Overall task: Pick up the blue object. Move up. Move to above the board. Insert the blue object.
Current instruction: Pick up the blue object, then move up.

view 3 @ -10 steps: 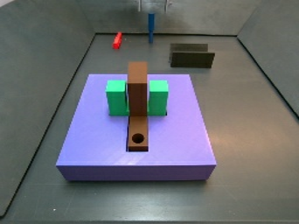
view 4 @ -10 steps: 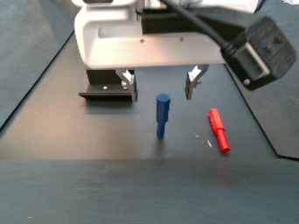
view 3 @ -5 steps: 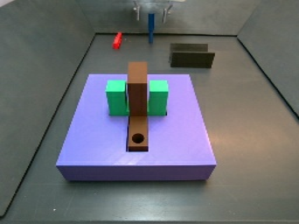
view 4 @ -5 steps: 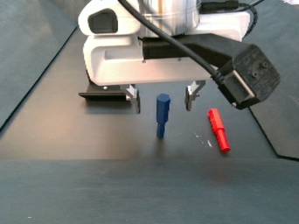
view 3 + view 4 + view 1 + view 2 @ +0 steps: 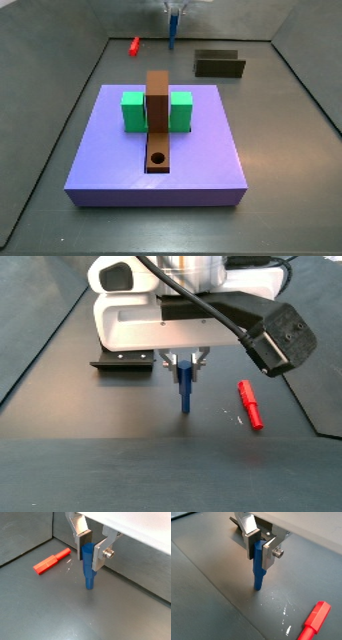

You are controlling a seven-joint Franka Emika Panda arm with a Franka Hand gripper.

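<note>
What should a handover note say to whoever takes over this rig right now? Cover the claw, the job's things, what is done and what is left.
Claw: at the far end of the floor, closed on the upper part of the blue object.
Blue object: upright, lower tip at the floor; whether it has left the floor cannot be told.
Board: lying on the lavender slab between green blocks, its hole empty.
Done: the grasp.
Left: lift, carry above the board, insert.
Red stick lies beside the blue object, untouched.
</note>
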